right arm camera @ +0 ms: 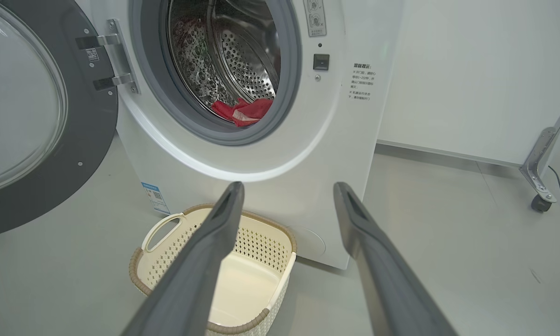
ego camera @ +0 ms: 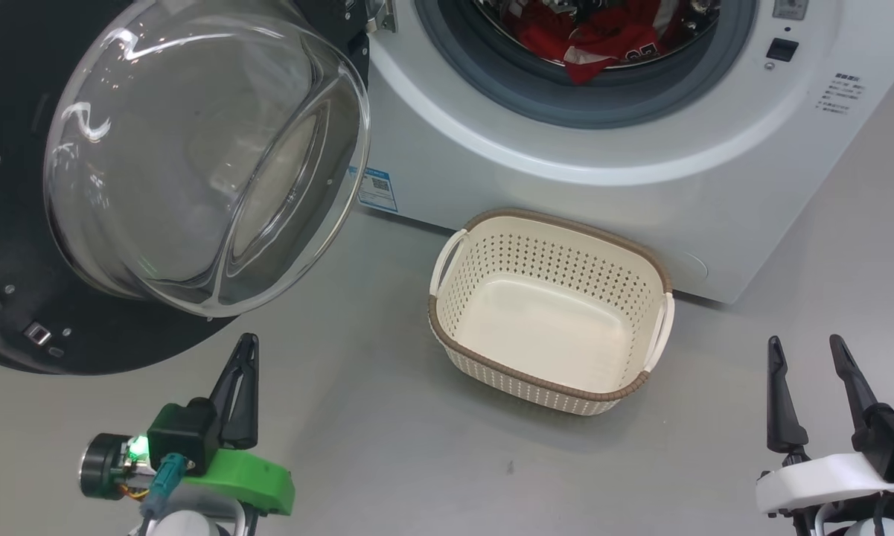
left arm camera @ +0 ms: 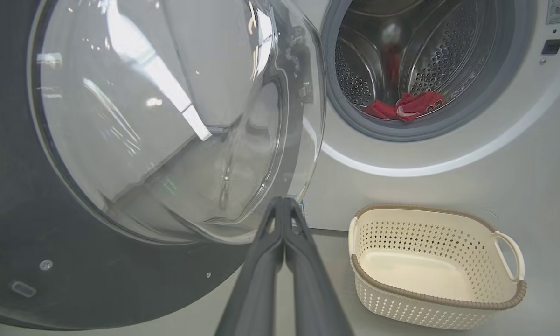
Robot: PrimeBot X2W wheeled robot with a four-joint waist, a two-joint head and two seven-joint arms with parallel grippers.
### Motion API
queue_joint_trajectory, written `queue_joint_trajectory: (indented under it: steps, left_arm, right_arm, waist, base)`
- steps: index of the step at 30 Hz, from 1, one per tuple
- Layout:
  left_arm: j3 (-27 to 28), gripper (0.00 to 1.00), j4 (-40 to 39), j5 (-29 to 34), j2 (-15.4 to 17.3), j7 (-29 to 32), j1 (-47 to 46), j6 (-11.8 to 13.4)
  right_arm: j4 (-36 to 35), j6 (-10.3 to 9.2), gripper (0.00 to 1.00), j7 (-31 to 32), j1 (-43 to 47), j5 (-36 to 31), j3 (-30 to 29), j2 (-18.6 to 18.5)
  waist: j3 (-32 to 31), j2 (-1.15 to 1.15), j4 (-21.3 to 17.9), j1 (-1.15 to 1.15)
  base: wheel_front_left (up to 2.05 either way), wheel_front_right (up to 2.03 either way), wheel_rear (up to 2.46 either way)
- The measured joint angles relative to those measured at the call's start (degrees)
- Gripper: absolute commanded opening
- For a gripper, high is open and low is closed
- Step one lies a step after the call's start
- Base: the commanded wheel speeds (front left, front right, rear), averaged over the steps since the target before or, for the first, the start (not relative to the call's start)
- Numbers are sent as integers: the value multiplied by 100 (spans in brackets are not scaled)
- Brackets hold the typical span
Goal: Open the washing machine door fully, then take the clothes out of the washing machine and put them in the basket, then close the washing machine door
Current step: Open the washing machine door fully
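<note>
At the far left of the head view, the washing machine door (ego camera: 15, 246) stands swung wide open, its black ring facing the robot and its clear glass bowl (ego camera: 193, 164) bulging outward. Just below the door, the left gripper (ego camera: 246, 342) hangs over the grey floor (ego camera: 372, 432) with its two dark fingers pressed together and nothing between them. In its own wrist view the tips sit in front of the bowl's lower edge, and I cannot tell whether they touch it. Right of the door, a small blue label sticker (ego camera: 377, 190) sits low on the front of the washing machine (ego camera: 566, 186). The basket (ego camera: 558, 257) stands upright on the floor just in front of the washer, below the round opening, its cream bottom bare. Above it, the clothes (ego camera: 603, 37) lie bunched at the bottom of the steel drum (left arm camera: 443, 51), behind the grey gasket (ego camera: 491, 71). At the lower right, the right gripper (ego camera: 805, 341) is over the floor, well apart from the basket, fingers spread wide and gripping nothing
</note>
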Motion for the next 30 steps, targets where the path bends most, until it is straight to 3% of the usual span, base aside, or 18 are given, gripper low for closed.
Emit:
queue_joint_trajectory:
  steps: [3,5,8,10,11,30]
  left_arm:
    - [-141,0,-16,-2,3,0,9,0]
    - [-199,14,-16,-7,3,0,37,0]
    - [-287,48,-16,-33,7,1,131,0]
    - [-322,94,-10,-70,8,1,170,2]
    - [-319,100,-13,-73,8,0,183,8]
    - [-275,100,145,-65,18,11,220,255]
  right_arm:
    - [23,1,100,0,-3,-1,25,43]
    - [44,1,100,0,-3,-2,47,63]
    - [63,0,100,0,-3,-8,73,94]
    - [63,0,100,0,-3,-9,102,109]
    - [63,-1,100,0,-3,-10,126,115]
    - [31,-52,100,0,133,-16,269,181]
  waist:
    - [-56,0,-95,0]
    - [-97,0,-170,0]
    - [-160,0,-300,0]
    - [-198,0,-397,0]
    - [-216,0,-451,0]
    - [-555,0,-1540,0]
  base:
    - [0,0,0]
    - [0,0,0]
    - [0,0,0]
    - [0,0,0]
    - [0,0,0]
    - [0,0,0]
